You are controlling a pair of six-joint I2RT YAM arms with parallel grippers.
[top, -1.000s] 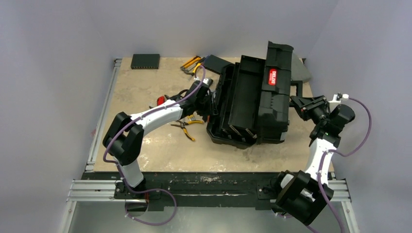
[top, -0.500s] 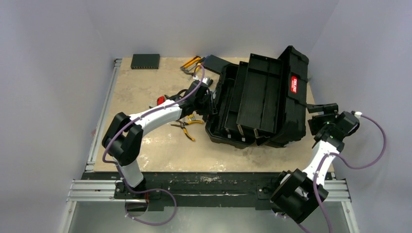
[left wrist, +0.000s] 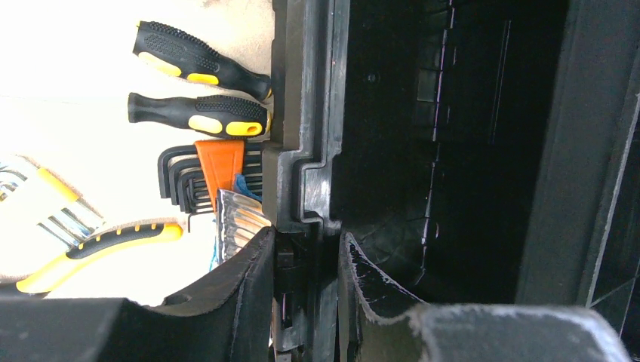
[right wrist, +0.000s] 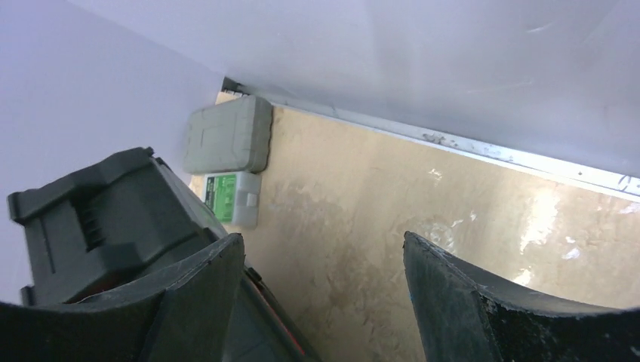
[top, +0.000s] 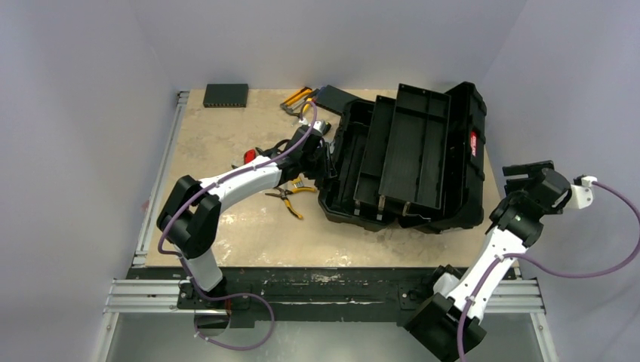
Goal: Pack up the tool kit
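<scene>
The black toolbox [top: 355,162] lies open in the middle of the table, its lid [top: 472,162] laid back to the right, an inner tray [top: 413,147] resting on it. My left gripper [top: 327,162] is shut on the toolbox's left wall [left wrist: 306,136], one finger outside and one inside. My right gripper [top: 513,172] stands open and holds nothing, just right of the lid [right wrist: 98,219]. Two yellow-black screwdrivers [left wrist: 200,115], a hex key set [left wrist: 215,170] and yellow-handled pliers [top: 290,194] lie left of the box. A red-handled tool [top: 249,156] shows behind my left arm.
A flat black box [top: 225,94] sits at the far left corner. More yellow-handled tools [top: 298,98] lie at the back beside the toolbox. A small grey case with a green label [right wrist: 226,147] stands against the wall behind the lid. Walls close in at the left, back and right.
The lid swung from nearly upright to most of the way open on the right. My right gripper opened, let it go and drew back to the right. The left gripper kept its hold.
</scene>
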